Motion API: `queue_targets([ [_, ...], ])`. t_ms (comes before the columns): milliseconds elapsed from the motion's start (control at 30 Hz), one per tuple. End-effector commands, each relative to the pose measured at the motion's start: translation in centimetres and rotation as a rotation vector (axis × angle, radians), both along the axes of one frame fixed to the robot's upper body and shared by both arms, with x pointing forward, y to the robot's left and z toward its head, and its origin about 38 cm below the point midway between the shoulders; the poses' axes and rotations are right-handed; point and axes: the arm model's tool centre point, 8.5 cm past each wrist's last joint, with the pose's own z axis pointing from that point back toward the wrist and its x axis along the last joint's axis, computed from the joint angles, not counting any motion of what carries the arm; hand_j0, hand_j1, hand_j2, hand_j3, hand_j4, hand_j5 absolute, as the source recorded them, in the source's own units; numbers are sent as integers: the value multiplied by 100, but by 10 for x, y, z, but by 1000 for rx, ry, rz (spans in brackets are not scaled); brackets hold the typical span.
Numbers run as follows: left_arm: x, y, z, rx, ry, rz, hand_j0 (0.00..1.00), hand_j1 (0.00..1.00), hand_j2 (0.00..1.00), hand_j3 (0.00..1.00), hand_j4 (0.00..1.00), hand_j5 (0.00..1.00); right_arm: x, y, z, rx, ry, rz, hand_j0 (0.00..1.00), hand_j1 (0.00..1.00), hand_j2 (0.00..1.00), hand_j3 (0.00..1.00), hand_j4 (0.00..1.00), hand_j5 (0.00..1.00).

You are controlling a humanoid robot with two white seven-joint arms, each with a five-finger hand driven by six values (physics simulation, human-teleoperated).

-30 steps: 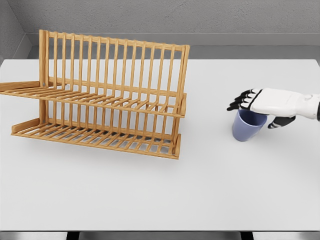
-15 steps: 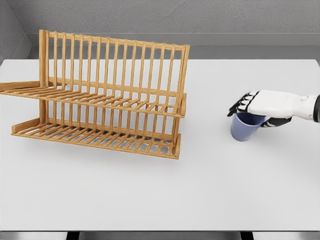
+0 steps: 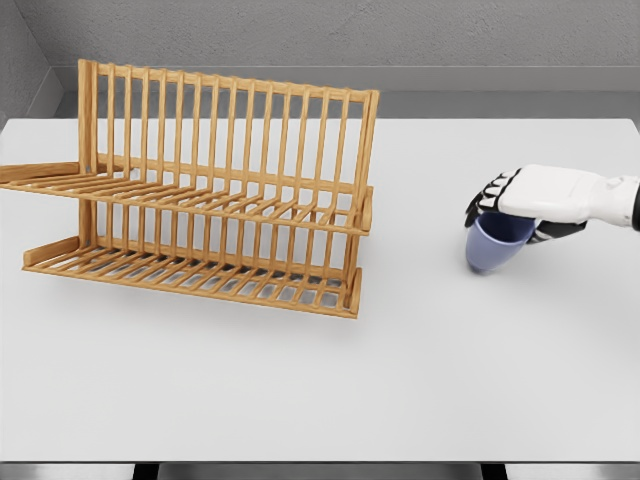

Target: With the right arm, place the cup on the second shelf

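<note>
A blue cup [image 3: 493, 246] hangs tilted just above the white table at the right, its rim under my right hand [image 3: 515, 208]. That hand covers the cup from above, black fingers [image 3: 482, 201] curled over the rim and thumb on the far side, shut on it. The wooden two-tier dish rack [image 3: 210, 190] stands at the left of the table, well apart from the cup. Its upper shelf [image 3: 230, 205] is a slatted ledge halfway up; the lower shelf [image 3: 200, 275] lies near the table. My left arm does not show.
The white table [image 3: 400, 380] stretches in front of the rack and between rack and cup. A grey wall runs behind the table's far edge.
My right hand has closed on the cup and lifted it slightly off the table, tilting its base toward the left. The rack has not moved.
</note>
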Motion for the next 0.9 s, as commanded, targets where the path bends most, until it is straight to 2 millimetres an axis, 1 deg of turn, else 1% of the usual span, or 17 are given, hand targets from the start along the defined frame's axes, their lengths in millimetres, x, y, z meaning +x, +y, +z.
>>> queue_targets([
  [0, -1, 0, 0, 0, 2, 0, 100, 100, 100, 100, 100, 100, 0, 0, 3, 9, -4, -1, 70, 70, 70, 70, 70, 70],
  [133, -1, 0, 0, 0, 2, 0, 100, 100, 100, 100, 100, 100, 2, 1, 10, 11, -20, 1, 70, 70, 70, 70, 70, 70],
  [167, -1, 0, 0, 0, 2, 0, 100, 100, 100, 100, 100, 100, 2, 2, 10, 10, -21, 3, 68, 68, 68, 68, 68, 68],
  [333, -1, 0, 0, 0, 2, 0, 100, 100, 100, 100, 100, 100, 3, 3, 14, 12, -30, 8, 67, 67, 67, 67, 67, 67],
  [367, -1, 0, 0, 0, 2, 0, 100, 100, 100, 100, 100, 100, 4, 4, 19, 14, -40, 9, 67, 67, 67, 67, 67, 67],
  [467, 0, 0, 0, 0, 0, 0, 100, 100, 100, 100, 100, 100, 6, 4, 23, 14, -52, 11, 67, 67, 67, 67, 67, 67],
  [567, -1, 0, 0, 0, 2, 0, 100, 100, 100, 100, 100, 100, 5, 13, 36, 15, -86, 39, 67, 67, 67, 67, 67, 67],
  [600, 0, 0, 0, 0, 0, 0, 100, 100, 100, 100, 100, 100, 4, 14, 40, 18, -96, 43, 67, 67, 67, 67, 67, 67],
  [633, -1, 0, 0, 0, 2, 0, 100, 100, 100, 100, 100, 100, 5, 11, 48, 29, -119, 36, 67, 67, 67, 67, 67, 67],
  [733, -1, 0, 0, 1, 2, 0, 100, 100, 100, 100, 100, 100, 5, 9, 57, 35, -143, 29, 67, 67, 67, 67, 67, 67],
  [800, 0, 0, 0, 0, 0, 0, 100, 100, 100, 100, 100, 100, 0, 16, 65, 33, -168, 57, 67, 67, 67, 67, 67, 67],
  [867, -1, 0, 0, 0, 2, 0, 100, 100, 100, 100, 100, 100, -1, 17, 66, 33, -170, 62, 67, 67, 67, 67, 67, 67],
])
